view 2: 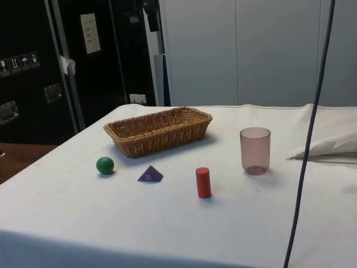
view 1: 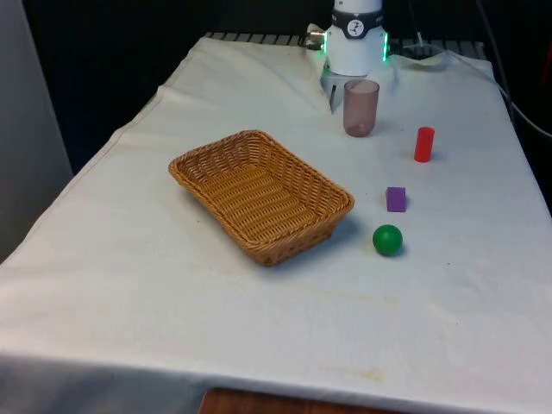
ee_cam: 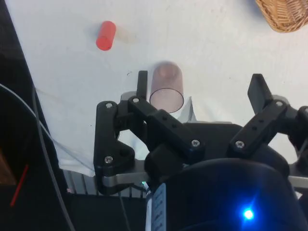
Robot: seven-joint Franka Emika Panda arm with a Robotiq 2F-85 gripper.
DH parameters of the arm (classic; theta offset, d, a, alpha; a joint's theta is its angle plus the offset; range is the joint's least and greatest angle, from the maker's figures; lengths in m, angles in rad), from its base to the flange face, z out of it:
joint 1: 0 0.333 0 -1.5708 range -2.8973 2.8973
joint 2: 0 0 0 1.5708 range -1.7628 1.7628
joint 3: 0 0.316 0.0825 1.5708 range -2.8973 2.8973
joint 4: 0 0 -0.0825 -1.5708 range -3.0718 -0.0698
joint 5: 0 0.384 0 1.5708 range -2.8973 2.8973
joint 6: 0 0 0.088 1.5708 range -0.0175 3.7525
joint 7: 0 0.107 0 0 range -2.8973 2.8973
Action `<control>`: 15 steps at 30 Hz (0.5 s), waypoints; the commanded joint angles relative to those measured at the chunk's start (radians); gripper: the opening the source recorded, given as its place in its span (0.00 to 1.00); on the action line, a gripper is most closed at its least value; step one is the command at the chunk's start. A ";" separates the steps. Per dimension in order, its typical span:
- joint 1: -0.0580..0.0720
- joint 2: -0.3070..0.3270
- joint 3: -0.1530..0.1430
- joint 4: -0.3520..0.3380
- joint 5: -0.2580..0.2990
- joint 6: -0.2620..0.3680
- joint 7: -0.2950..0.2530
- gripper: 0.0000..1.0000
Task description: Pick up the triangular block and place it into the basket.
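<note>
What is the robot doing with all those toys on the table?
Nothing has been grabbed yet. The robot's claw is open and empty, up above the pinkish cup. The purple triangular block it wants sits on the cloth between the green ball and the red cylinder. The basket holds no block.
</note>
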 commanded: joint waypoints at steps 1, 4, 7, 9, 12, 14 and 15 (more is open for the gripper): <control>0.000 0.002 0.000 -0.001 0.000 0.000 0.000 1.00; 0.004 -0.001 0.004 -0.016 -0.009 0.027 0.012 1.00; 0.005 -0.007 0.011 -0.033 -0.013 0.051 0.021 1.00; 0.006 -0.013 0.016 -0.049 -0.015 0.069 0.027 1.00; 0.006 -0.024 0.025 -0.075 -0.020 0.099 0.037 1.00; 0.007 -0.031 0.031 -0.094 -0.022 0.122 0.044 1.00; 0.007 -0.034 0.035 -0.104 -0.022 0.133 0.048 1.00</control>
